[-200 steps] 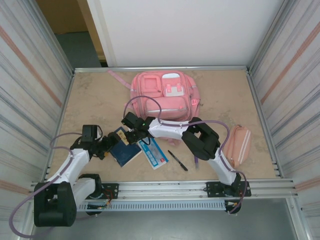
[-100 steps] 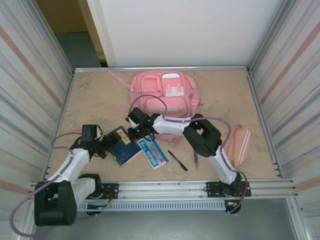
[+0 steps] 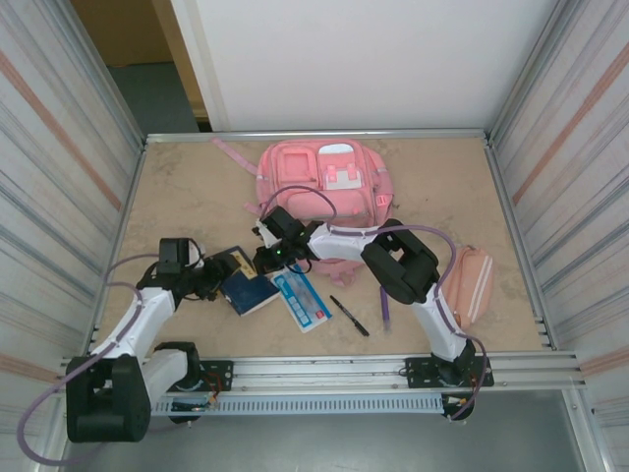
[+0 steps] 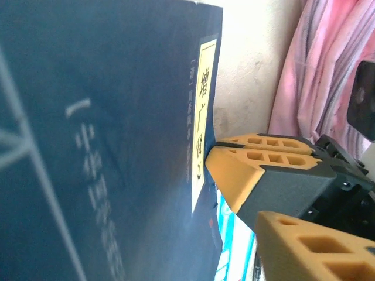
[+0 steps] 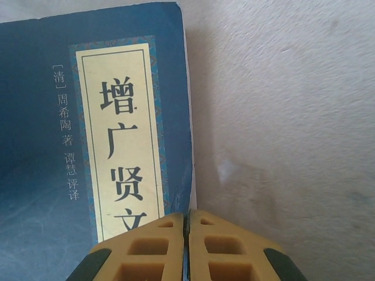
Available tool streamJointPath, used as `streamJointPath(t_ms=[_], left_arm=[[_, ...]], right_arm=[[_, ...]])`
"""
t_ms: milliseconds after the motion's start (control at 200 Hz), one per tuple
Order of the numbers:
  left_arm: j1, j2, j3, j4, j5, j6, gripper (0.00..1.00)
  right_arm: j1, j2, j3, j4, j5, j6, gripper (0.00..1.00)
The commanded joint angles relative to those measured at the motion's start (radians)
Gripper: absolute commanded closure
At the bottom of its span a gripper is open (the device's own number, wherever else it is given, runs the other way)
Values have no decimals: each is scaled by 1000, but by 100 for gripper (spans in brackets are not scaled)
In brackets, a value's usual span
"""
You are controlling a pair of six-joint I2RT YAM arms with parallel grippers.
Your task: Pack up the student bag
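- The student bag (image 3: 324, 182) is lying flat at the far middle of the bench (image 3: 187, 197) with its front pockets facing up. No compartment is looking open from above (the zips are too small to judge).
- The step in hand is, by my reading, picking up the blue book (image 3: 251, 290). It is lying near the left of centre, on the near side of the bag and apart from it.
- The right gripper (image 3: 272, 258) is sitting at the book's far right edge with its fingertips pressed together. In its wrist view the book's edge is running straight down into the seam between them. Whether a thin cover is nipped there, I cannot tell.
- The left gripper (image 3: 211, 278) is meeting the book from the left. Its wrist view is showing the dark cover close up beside one yellow finger, and the other finger is hidden. This gripper is still open, not yet clamping the book.
- A blue-and-white leaflet (image 3: 303, 300) is touching the book's right side. A pen (image 3: 349, 315) is lying just right of that, and a pink pencil case (image 3: 469, 283) is waiting at the right.
- The next move is probably calling for a firm hold across the book's thickness and a lift clear of the leaflet. Some pocket of the bag is likely needing opening before anything goes in, and a loose pinch on a cover alone is risking the book swinging open.
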Motion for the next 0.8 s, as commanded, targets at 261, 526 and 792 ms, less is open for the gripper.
streamJointPath(t_ms=[261,526,792], left_arm=[[-4,-20,128,-68,38,81,88],[-5,-86,271,43,230,-41,97],[-82,-96,332,355,226,-171,94]], right_arm=[[-17,-137,-130,138,-108,54,79],[-38,-581,-359,184,119,-95,58],[-35,-969,-637,209,360,231,35]])
